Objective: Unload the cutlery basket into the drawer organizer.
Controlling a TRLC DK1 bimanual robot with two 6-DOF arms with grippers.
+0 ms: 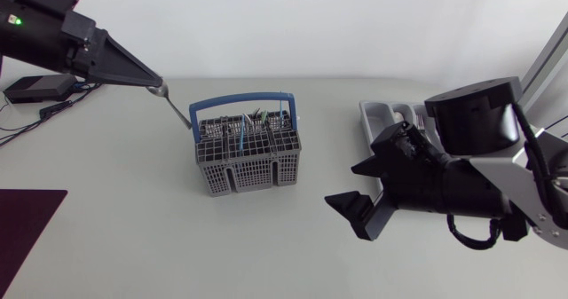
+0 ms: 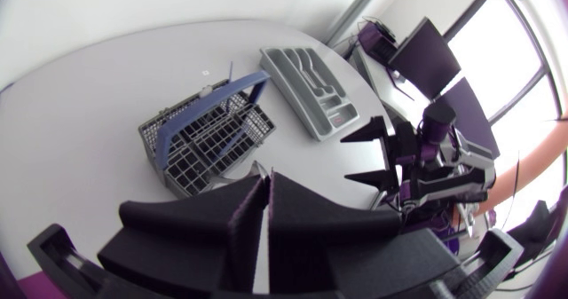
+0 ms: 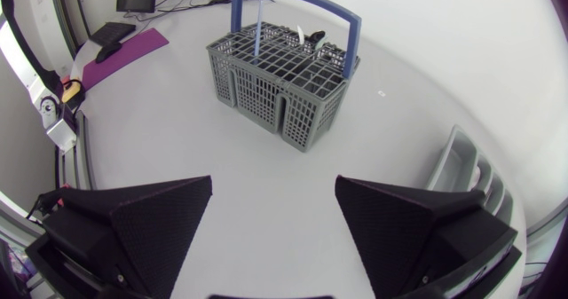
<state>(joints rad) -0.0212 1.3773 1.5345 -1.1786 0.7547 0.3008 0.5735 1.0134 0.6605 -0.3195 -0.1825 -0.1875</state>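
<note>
steel utensil in left pincer slants toward basket.

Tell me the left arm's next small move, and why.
Probably raise the left gripper a little: it is shut on a silver utensil whose low end hangs beside the cutlery basket, and the drawer organizer lies beyond the basket's blue handle.

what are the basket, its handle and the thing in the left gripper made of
Basket: probably moulded plastic, matte grey, judging by its even grid walls.
Handle: likely plastic too, a smooth blue band arching over the basket.
Utensil in the left gripper: looks like metal, thin, silvery and slightly shiny. It looks like a spoon.
</note>
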